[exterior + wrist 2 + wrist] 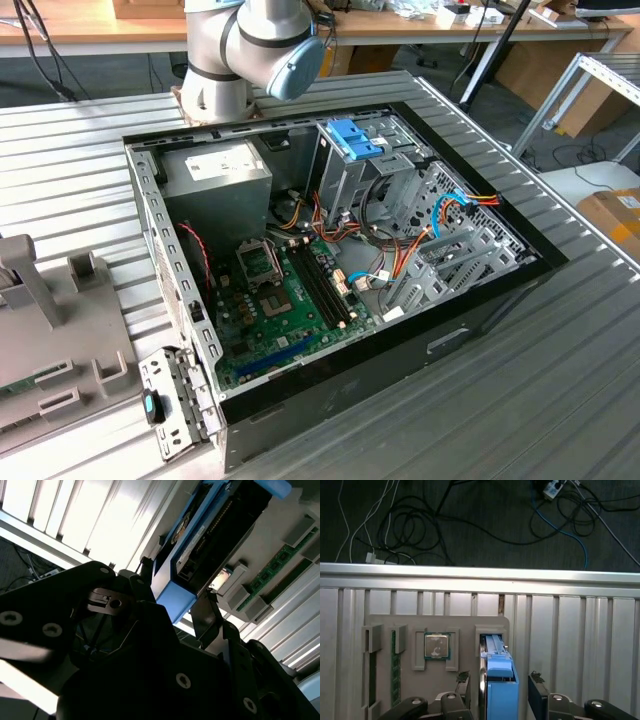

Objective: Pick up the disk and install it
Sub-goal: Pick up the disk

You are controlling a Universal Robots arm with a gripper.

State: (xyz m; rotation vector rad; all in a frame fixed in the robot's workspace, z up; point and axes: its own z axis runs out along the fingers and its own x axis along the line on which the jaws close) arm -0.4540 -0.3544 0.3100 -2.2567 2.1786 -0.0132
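First wrist view showed the disk (500,700) standing on edge in a slot of the grey holder (465,622), so the gripper (500,679) could straddle it, jaws spread, apparently not yet touching.

Arm (238,40) is built of silver-grey cyl. joints (212,88), capped in light blue; gripper (500,677) is finished in black, studded w/ silver screws (182,680).

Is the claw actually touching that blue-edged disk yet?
Apart. In the first wrist view the gripper straddles the disk, and a gap shows between each finger and it.
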